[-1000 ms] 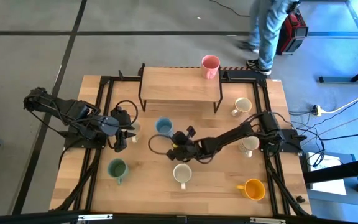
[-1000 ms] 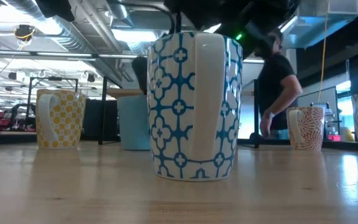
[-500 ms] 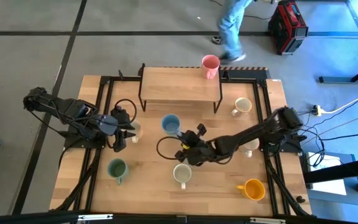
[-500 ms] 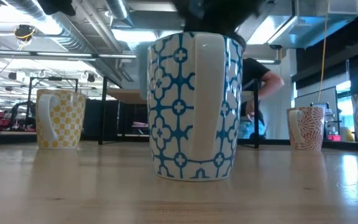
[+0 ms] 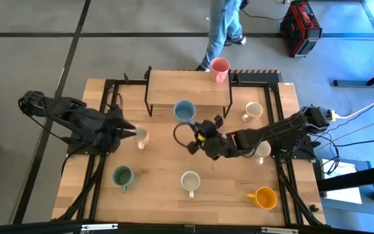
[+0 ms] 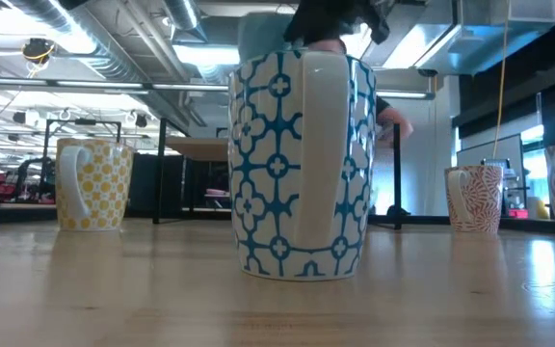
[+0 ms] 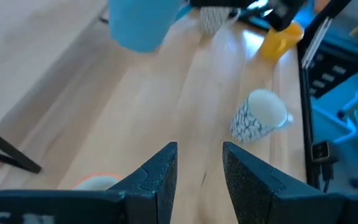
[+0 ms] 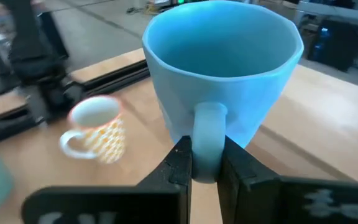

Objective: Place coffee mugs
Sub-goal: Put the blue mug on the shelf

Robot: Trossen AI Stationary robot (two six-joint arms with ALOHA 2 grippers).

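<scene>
My right gripper [image 8: 205, 167] is shut on the blue mug [image 5: 184, 111], which is up in the air in front of the wooden shelf [image 5: 188, 88]. In the low view the blue mug [image 6: 258, 31] shows above the blue-patterned mug [image 6: 302, 164]. The pink mug [image 5: 220, 68] stands on the shelf's far right corner. On the table stand the green mug [image 5: 122, 175], the orange mug [image 5: 263, 197] and cream-white mugs [image 5: 190, 181], [image 5: 254, 110], [image 5: 261, 151]. My left gripper [image 7: 199, 165] is open at the table's left, beside another cream-white mug [image 5: 139, 136]. My right gripper pinches the blue mug's handle [image 8: 207, 127] between its two fingers [image 8: 180, 163]. The fingers come level, from the table's right and near side. The mug is upright and lifted clear of the table, its opening facing up.
The shelf stands on thin black legs [image 5: 147, 107] at the table's far side. A black frame [image 5: 109, 97] and cables run along the table's left and right sides. A person [image 5: 223, 26] walks on the floor beyond the far edge. Bare wood lies between the mugs.
My right gripper has carried the blue mug up off the table and toward the far edge, to just in front of the shelf. My left arm has drawn back a little toward the table's left. The person beyond the table has walked leftward.
</scene>
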